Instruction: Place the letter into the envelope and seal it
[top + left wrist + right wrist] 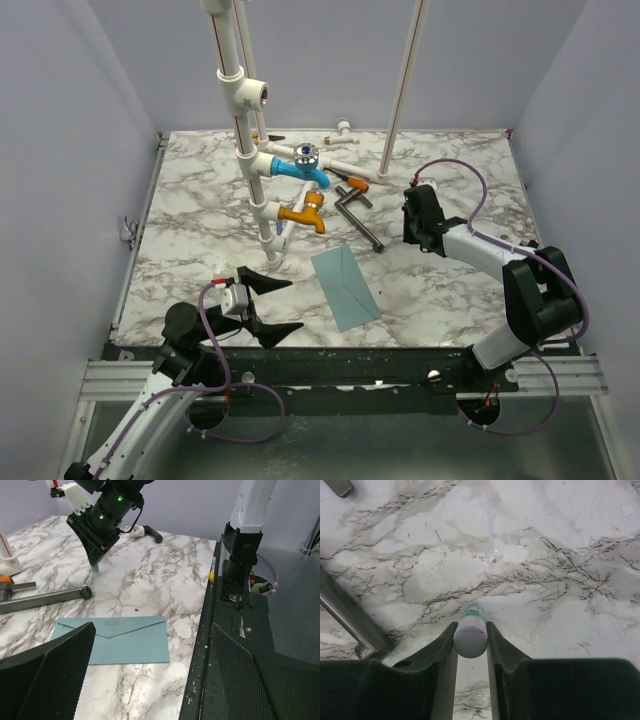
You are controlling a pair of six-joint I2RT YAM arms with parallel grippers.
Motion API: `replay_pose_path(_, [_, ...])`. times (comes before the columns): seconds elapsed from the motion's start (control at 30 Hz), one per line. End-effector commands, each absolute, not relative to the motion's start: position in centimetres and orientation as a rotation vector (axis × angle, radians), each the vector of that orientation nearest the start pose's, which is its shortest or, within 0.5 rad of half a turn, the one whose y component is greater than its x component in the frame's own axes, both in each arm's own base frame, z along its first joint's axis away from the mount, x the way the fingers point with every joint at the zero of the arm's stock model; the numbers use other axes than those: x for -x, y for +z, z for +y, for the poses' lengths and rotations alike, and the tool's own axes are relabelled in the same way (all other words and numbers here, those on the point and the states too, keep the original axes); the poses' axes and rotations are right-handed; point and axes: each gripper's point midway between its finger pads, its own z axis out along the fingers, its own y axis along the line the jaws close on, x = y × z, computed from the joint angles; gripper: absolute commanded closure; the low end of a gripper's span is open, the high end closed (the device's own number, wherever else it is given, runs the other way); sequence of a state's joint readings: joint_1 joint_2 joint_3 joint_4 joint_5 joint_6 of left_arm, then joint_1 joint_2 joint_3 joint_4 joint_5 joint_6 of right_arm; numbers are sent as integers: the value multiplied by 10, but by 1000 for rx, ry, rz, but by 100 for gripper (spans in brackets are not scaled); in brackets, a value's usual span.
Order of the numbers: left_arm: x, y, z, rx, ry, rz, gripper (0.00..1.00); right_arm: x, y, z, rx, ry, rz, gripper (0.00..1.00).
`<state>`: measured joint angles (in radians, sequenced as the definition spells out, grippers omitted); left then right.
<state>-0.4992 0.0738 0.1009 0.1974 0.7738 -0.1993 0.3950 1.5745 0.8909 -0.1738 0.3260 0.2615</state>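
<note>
Right claw [471,628] around probable glue stick [470,640]

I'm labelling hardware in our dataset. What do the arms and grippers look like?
The left arm and right arm have white links, black joints and a looping purple cable each. The left gripper has black pointed fingers with mesh-textured inner faces. The right gripper is black too, with green lights on its body.

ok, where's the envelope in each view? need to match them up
Top external: the envelope lies just below centre, at an angle.
Left wrist: the envelope is lower centre-left, flap crease facing up.
Right wrist: not in it.
Shared landmark: the grey metal bar, on the marble past the envelope.
</note>
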Motion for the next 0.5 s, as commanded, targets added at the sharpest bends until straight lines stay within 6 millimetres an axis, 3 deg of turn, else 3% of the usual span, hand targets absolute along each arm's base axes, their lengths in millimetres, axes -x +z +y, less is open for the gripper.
replay_pose_path(0.0, [-114,210,-206,-869,-1070,1195,4,-357,46,99,11,-95,2420,65])
replay_pose_path(0.3, [-113,210,-206,-869,-1069,1194,4,-358,50,101,16,-82,2416,49])
replay_pose_path(0.47, [-114,210,-206,-868,-1069,1195,4,-359,52,102,24,-81,2413,31])
